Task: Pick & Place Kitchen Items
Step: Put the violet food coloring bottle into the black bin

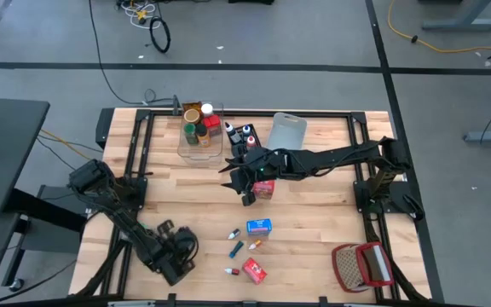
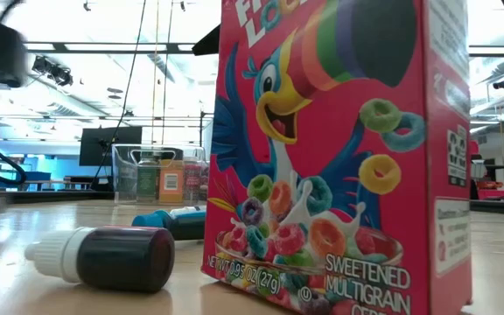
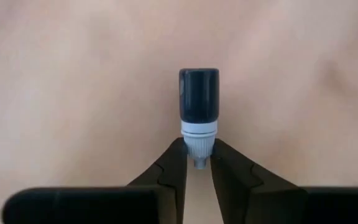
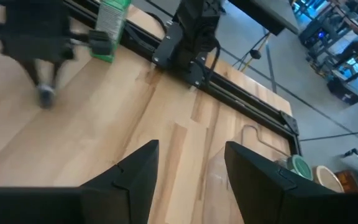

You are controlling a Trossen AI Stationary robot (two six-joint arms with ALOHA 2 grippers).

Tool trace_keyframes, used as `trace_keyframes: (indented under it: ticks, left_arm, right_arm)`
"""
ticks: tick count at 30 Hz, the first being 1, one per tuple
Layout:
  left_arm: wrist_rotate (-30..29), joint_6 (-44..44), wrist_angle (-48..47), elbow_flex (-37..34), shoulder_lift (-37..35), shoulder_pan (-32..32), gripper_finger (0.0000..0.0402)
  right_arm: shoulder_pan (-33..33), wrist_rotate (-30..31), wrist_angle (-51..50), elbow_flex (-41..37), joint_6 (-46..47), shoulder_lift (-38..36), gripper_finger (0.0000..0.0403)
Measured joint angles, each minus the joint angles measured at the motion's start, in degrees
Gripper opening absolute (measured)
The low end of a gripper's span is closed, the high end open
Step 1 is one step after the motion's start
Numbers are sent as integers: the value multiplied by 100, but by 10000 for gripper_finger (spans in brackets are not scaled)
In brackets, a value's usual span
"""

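The left gripper (image 3: pixel 197 163), low at the table's near-left, pinches the white cap of a dark food-colouring tube (image 3: pixel 198 102) held clear of the wood. The right gripper (image 4: pixel 188 163) hangs open mid-table beside a small red-and-green box (image 1: pixel 264 188).
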Motion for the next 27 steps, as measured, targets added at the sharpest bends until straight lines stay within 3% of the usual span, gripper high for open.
trace_keyframes:
  ticks: [4, 9, 17, 22, 27]
  left_arm:
    - [-308, 162, -406, -2, -7, 143, 79]
    - [-865, 869, -830, -47, -17, 475, 55]
    - [-2056, 2268, -851, -105, -23, 1409, 68]
    - [-2756, 3008, -717, -81, -28, 2274, 68]
    - [-3088, 4984, 285, -79, -31, 3246, 54]
  right_arm:
    - [205, 2, -26, 0, -64, -1, 194]
    - [616, 189, -532, 0, -275, -217, 194]
    - [1233, 2311, -1813, 0, 835, -718, 187]
    - [1414, 3280, -2712, 0, 1615, -745, 173]
    - [1446, 3774, -3739, 0, 2853, -745, 157]
